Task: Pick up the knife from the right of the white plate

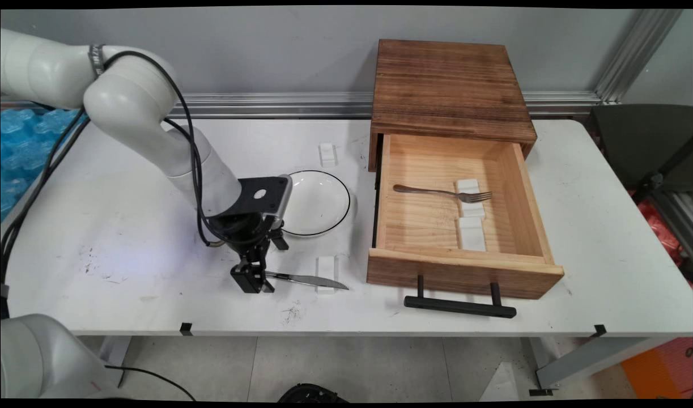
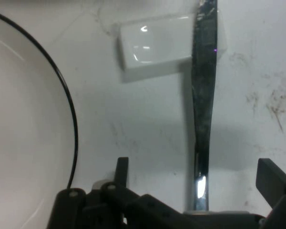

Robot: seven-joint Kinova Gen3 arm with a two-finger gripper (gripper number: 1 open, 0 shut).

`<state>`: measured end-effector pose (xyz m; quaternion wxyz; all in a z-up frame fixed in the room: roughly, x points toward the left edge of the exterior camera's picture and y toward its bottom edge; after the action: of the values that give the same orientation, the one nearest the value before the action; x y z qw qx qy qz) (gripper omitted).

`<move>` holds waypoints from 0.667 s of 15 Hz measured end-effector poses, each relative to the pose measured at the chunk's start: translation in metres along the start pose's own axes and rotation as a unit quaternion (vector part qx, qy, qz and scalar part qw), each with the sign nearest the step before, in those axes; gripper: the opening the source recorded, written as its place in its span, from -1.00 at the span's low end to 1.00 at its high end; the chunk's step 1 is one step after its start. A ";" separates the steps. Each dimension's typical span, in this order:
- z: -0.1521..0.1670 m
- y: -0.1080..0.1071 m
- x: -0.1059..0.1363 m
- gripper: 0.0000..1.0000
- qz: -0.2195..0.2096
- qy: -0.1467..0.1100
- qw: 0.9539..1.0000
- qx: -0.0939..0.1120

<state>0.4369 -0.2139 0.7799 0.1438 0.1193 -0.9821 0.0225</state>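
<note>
The gripper (image 1: 254, 281) is low over the table (image 1: 125, 226), left of the drawer (image 1: 459, 226), with its fingers (image 2: 271, 179) spread wide either side of the knife (image 1: 306, 279) handle, not yet closed on it. The knife lies flat on the table, its blade resting across a small white block (image 1: 326, 266) just left of the drawer's front corner. Behind the knife sits a white plate (image 1: 318, 201) with a thin black rim, between the gripper and the drawer. Another white block (image 1: 327, 154) lies beyond the plate, near the drawer's wooden cabinet (image 1: 448, 85). The drawer is pulled open; inside it a fork (image 1: 442, 192) lies with its tines on one of two white blocks (image 1: 471, 218). A black handle (image 1: 459, 306) runs along the drawer's front.
</note>
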 end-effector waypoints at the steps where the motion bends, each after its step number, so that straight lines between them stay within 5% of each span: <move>1: 0.001 0.000 0.000 1.00 -0.001 0.000 1.000 0.000; 7: 0.008 -0.001 0.003 1.00 -0.004 0.003 1.000 0.002; 8: 0.009 -0.001 0.003 -1.00 -0.004 0.004 1.000 0.002; 10: 0.011 -0.001 0.004 -1.00 -0.004 0.005 1.000 0.002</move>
<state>0.4306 -0.2165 0.7707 0.1487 0.1235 -0.9809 0.0240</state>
